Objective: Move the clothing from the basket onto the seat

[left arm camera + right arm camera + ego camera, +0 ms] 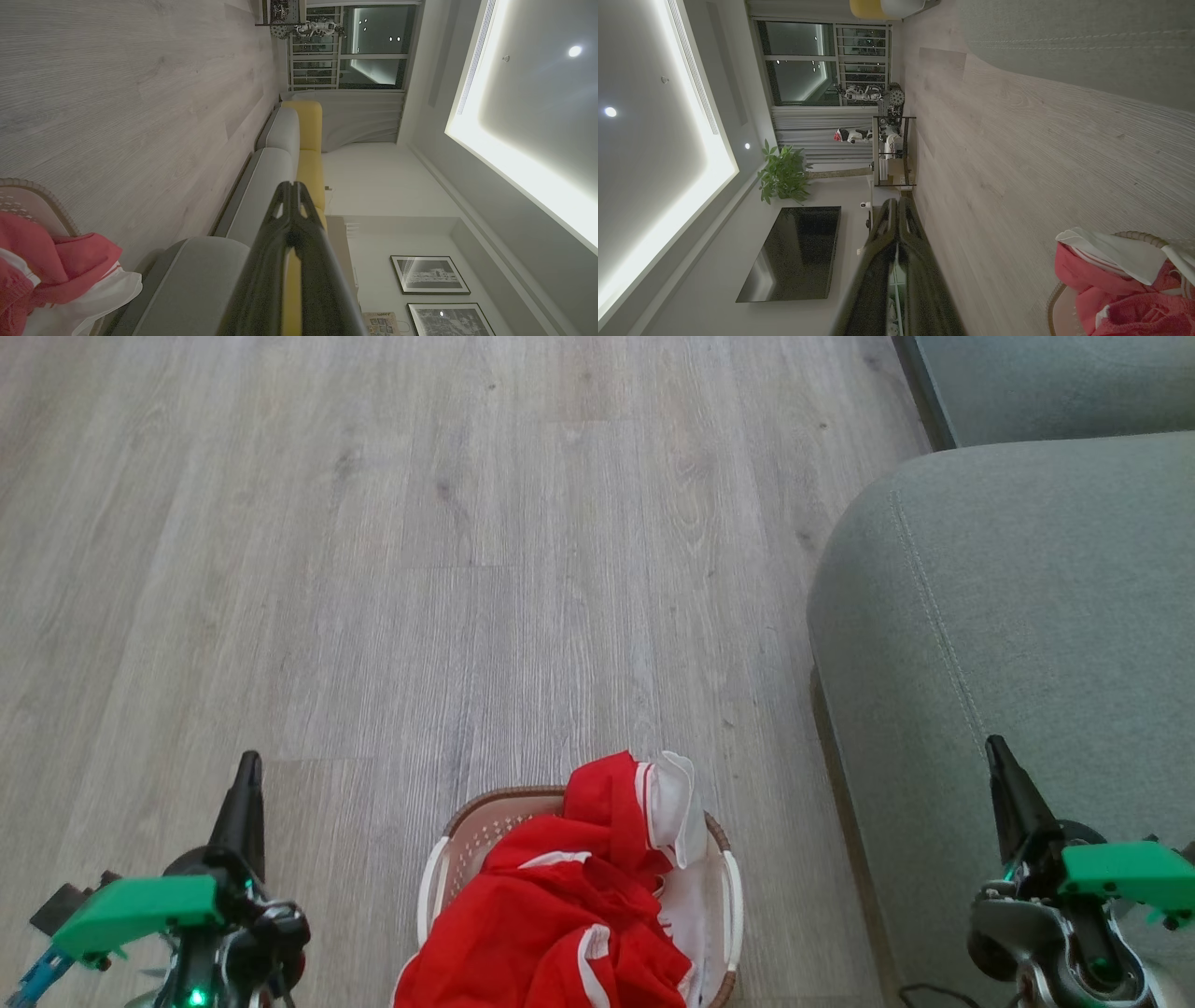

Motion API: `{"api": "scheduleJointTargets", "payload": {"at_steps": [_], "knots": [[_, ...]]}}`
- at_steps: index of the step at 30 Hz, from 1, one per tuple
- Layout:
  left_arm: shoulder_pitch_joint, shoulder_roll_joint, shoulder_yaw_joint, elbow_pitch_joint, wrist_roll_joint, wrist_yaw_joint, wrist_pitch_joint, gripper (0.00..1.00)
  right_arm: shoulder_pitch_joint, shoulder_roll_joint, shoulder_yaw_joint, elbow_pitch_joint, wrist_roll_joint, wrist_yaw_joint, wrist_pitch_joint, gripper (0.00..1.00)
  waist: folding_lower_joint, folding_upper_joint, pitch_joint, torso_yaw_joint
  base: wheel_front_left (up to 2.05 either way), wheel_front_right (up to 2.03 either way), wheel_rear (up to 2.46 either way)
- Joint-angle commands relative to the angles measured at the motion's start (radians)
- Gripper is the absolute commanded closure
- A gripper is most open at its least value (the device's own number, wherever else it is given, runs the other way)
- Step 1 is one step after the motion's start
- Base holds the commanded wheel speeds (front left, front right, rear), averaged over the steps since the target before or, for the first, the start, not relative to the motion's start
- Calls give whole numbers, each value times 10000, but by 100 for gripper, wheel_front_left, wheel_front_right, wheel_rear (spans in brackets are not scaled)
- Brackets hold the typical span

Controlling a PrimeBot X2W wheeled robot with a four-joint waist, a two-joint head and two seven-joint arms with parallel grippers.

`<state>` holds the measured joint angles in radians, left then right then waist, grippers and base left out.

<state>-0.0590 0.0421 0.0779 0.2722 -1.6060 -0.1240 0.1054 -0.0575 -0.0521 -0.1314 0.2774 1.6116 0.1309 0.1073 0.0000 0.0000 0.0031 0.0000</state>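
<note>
Both arms hovered, fingers pointing far, pinched shut and empty: left gripper (248, 767) left of the basket (485, 802), right gripper (995, 749) over the near edge of the seat (1018, 616). The clothing (560, 905) lay heaped in the basket between them, seemingly nearer the left gripper, the seat just right.

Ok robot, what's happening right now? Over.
Left gripper shut, empty. Right gripper shut, empty. Clothing heaped in basket, none on seat yet. Nothing seen blocking the way.
</note>
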Motion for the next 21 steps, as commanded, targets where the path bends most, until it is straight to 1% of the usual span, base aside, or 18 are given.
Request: {"api": "scheduleJointTargets", "payload": {"at_steps": [1, 10, 11, 12, 14, 21], "knots": [[-489, 81, 355, -273, -29, -67, 76, 100, -504, 19, 179, -326, -28, -2, 58, 100, 0, 0, 0, 0, 0, 0, 0], [-489, 81, 355, -273, -29, -67, 76, 100, -504, 19, 179, -326, -28, -2, 58, 100, 0, 0, 0, 0, 0, 0, 0], [-1, -2, -3, 6, -1, 4, -4, 100, -2, 0, 7, 7, -1, 0, 0, 100, 0, 0, 0, 0, 0, 0, 0], [40, -9, -22, 155, 0, 8, -16, 0, 39, 2, 28, 154, -1, 0, -2, 0, 0, 0, 0, 0, 0, 0, 0], [147, -32, -40, 342, -2, 9, -37, 0, 154, 2, 67, 325, -5, 0, -7, 0, 0, 0, 2, 0, 0, 0, 0], [127, -25, -137, 173, -4, 5, -244, 0, 152, 2, 142, 80, -53, 0, -117, 0, 0, 0, 11, -1, 0, 0, 0]]}}
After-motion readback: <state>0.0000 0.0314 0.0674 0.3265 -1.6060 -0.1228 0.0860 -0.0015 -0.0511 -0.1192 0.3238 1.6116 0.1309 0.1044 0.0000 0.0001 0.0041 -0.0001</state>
